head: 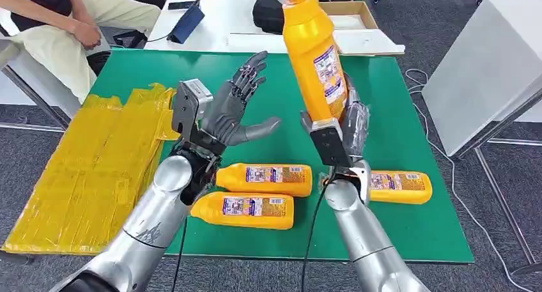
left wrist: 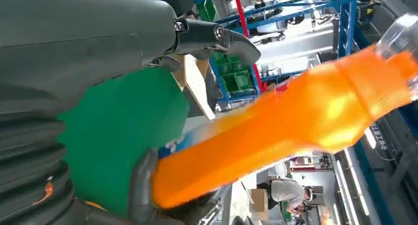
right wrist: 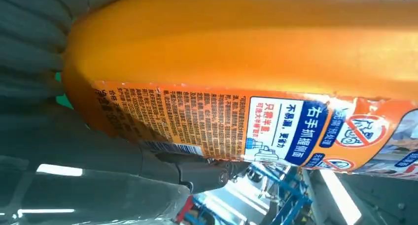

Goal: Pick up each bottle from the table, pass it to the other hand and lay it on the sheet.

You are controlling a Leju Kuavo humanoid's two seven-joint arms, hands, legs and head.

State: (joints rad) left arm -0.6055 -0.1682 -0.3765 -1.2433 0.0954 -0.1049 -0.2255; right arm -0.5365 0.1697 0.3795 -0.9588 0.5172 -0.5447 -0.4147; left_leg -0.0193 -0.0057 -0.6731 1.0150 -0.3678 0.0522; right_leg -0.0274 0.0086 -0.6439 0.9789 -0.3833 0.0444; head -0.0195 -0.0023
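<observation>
My right hand (head: pixel 348 122) grips the base of an orange bottle (head: pixel 314 52) and holds it upright, slightly tilted, above the middle of the green table (head: pixel 390 100). The same bottle (right wrist: pixel 256 62) shows its printed label in the right wrist view, and its body (left wrist: pixel 276 131) crosses the left wrist view. My left hand (head: pixel 240 107) is raised to the left of the bottle with fingers spread, apart from it and holding nothing. Three more orange bottles lie on the table: two (head: pixel 265 179) (head: pixel 246 210) near my left forearm, one (head: pixel 399 186) to the right of my right forearm. The yellow sheet (head: pixel 96 170) lies at the left.
A person (head: pixel 70 23) sits at the far left corner. Behind the green table stands a white table (head: pixel 224 23) with a dark pouch (head: pixel 188 20), a black case (head: pixel 268 11) and a cardboard box (head: pixel 355 17). A white cabinet (head: pixel 486 68) stands on the right.
</observation>
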